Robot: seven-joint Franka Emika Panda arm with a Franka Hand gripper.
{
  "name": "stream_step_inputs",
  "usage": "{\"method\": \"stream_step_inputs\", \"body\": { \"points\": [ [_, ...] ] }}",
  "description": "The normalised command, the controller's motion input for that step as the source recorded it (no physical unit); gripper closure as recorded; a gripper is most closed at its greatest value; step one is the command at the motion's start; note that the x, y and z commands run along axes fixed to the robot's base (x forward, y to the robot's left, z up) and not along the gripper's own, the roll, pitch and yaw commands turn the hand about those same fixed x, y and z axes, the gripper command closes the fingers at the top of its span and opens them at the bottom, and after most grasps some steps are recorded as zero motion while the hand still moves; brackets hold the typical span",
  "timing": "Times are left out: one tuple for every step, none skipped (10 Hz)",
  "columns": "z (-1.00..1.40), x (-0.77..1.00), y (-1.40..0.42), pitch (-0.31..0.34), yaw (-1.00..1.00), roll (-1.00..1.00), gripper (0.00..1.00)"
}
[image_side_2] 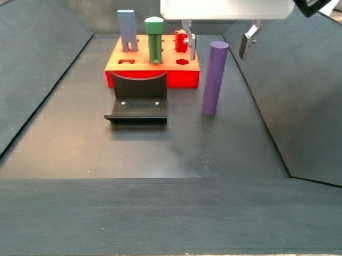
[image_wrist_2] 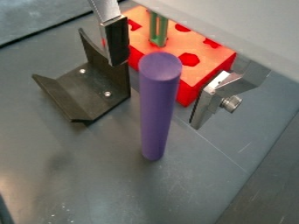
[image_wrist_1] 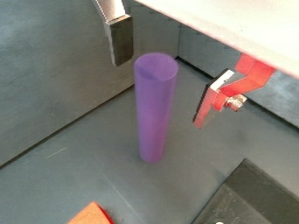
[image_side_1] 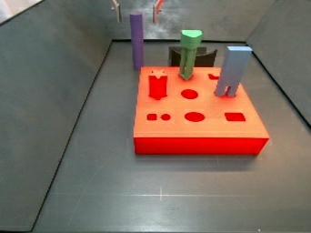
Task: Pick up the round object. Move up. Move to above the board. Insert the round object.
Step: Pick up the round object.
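Gripper [image_wrist_2: 167, 72] is hovering wide open, holding nothing, straddling the top of the purple peg [image_wrist_2: 156, 105], which is standing upright on the floor beside the red board [image_wrist_2: 208, 58]. Should be descending centred, then closing mid-height.

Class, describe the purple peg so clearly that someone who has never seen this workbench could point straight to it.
Start at the red board with shaped holes at the far end of the grey floor. Just off its side, beside the dark fixture, the purple peg stands upright on the floor, with the open gripper around its top. Unlike the green peg and the blue-grey square peg, it is a plain smooth cylinder not on the board.
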Motion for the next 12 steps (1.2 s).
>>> {"method": "stream_step_inputs", "body": {
  "points": [
    [-0.29,0.0,-0.04,0.0,0.0,0.0,0.0],
    [-0.3,0.0,0.0,0.0,0.0,0.0,0.0],
    [-0.27,0.0,0.0,0.0,0.0,0.0,0.0],
    [0.0,0.0,0.0,0.0,0.0,-0.01,0.0],
    [0.0,0.0,0.0,-0.007,0.0,0.0,0.0],
    [0.0,0.0,0.0,0.0,0.0,0.0,0.0],
    [0.0,0.0,0.0,0.0,0.0,0.0,1.0],
    [0.0,0.0,0.0,0.0,0.0,0.0,1.0],
    [0.0,0.0,0.0,0.0,0.0,0.0,1.0],
    [0.0,0.0,0.0,0.0,0.0,0.0,1.0],
    [0.0,0.0,0.0,0.0,0.0,0.0,1.0],
    [0.0,0.0,0.0,0.0,0.0,0.0,1.0]
  ]
}}
